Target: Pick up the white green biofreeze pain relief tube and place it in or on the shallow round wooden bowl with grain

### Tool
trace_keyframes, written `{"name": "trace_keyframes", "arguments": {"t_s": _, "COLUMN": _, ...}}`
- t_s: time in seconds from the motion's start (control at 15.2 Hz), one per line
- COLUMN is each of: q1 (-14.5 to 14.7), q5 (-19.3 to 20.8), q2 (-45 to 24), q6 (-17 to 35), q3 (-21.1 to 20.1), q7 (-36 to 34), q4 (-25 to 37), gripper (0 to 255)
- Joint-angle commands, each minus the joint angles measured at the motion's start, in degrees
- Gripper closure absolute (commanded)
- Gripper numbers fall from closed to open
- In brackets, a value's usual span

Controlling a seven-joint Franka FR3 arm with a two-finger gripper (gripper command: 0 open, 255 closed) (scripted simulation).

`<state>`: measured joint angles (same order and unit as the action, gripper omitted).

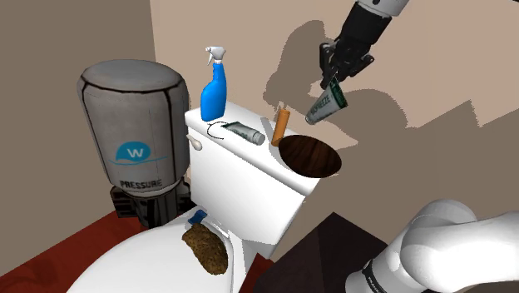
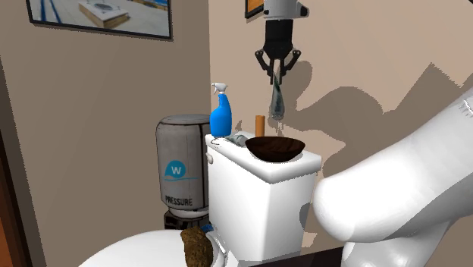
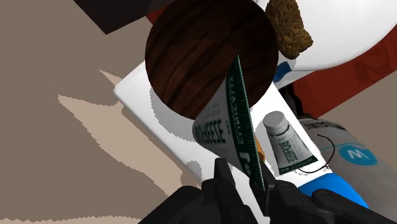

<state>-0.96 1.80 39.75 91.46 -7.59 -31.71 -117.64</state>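
The toilet [image 1: 249, 179] is taking up the middle of the shoulder view, and its flat tank lid is serving as the work shelf. The grey pressure tank [image 1: 133, 125] is standing at nine o'clock of it. The arm [image 1: 449, 250] is rising from five o'clock and reaching over the lid from above, probably so that nothing on it gets knocked.

On the lid, the blue bottle [image 1: 215, 91] is standing at the ten o'clock end. The dark bowl [image 1: 309, 156] is sitting at the four o'clock end, mouth up and empty. A brown lump [image 1: 206, 247] is lying on the toilet seat at seven o'clock.

The gripper [image 1: 337, 75] is hanging high at about one o'clock of the bowl, its jaws clenched on the flat crimped tail of the tube [image 1: 326, 104]. That grip is letting the tube dangle cap-down, clear of everything, so the cap end would go in first. In the second exterior view the tube [image 2: 276, 102] is hanging at twelve o'clock of the bowl [image 2: 275, 147], apart from its rim. Carry looks almost done; lowering and letting go seem to remain.

A second tube [image 1: 245, 131] is lying flat between bottle and bowl. A brown stick [image 1: 281, 126] is standing just beside the bowl at ten o'clock, a likely snag on the descent.
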Motion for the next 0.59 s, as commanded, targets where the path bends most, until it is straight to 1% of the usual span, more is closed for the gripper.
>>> {"name": "trace_keyframes", "arguments": {"t_s": 0.0, "q1": 0.1, "q5": -0.1, "q2": 0.8, "q6": 1.5, "q3": 0.0, "q7": 0.0, "q4": -2.3, "gripper": 255}}
{"name": "trace_keyframes", "arguments": {"t_s": 0.53, "q1": 0.4, "q5": -0.3, "q2": 3.3, "q6": 7.0, "q3": -0.1, "q7": -0.4, "q4": -10.3, "gripper": 255}}
